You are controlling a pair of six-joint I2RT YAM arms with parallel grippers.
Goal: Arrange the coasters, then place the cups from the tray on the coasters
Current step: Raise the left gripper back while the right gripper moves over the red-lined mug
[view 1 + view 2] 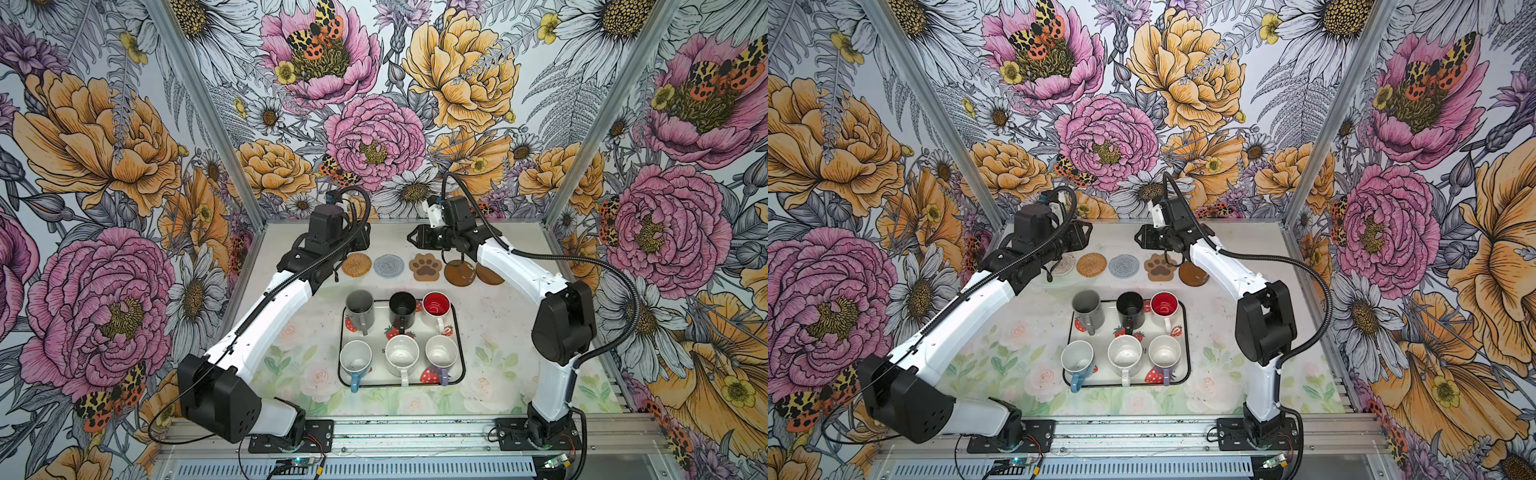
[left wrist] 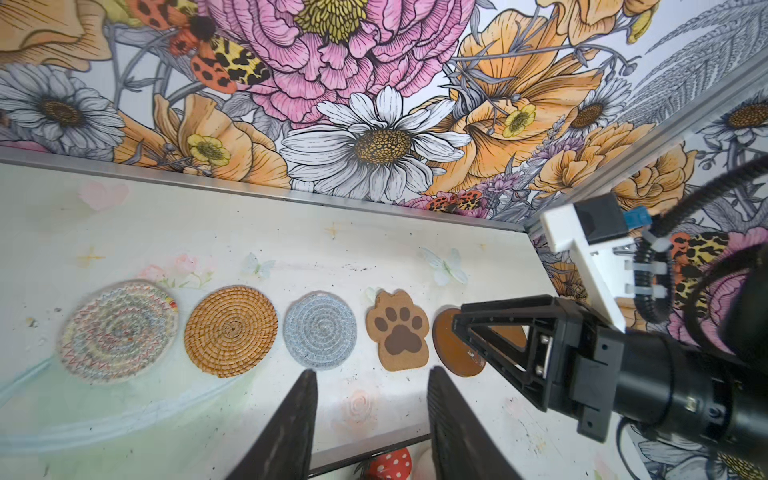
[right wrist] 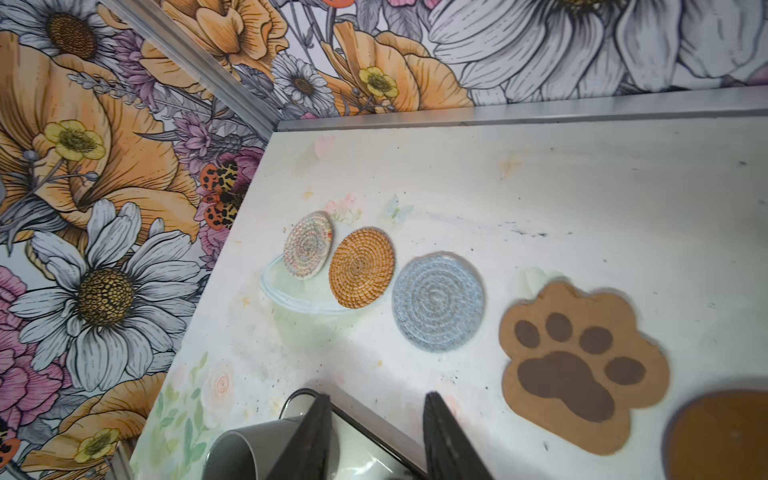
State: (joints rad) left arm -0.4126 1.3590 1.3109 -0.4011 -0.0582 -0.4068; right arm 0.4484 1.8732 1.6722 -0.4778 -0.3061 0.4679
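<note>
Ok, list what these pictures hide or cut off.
Pale multicolour coaster: top view, largely behind the left arm.
Outer brown disc: top view, partly under the right arm.
Inner brown disc: right wrist view, cut by the frame edge.
Grey mug: right wrist view, cut by the frame edge.
Tray lettering: both top views, mostly covered by the white mug.

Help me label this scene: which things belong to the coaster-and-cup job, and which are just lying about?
Belong: patterned coaster, rattan coaster, grey coaster, paw coaster, brown disc, second brown disc; grey cup, black cup, red-lined cup, blue-handled cup, white cup, lilac-handled cup; tray.

Just there: floral table mat, circuit board, floral walls.
</note>
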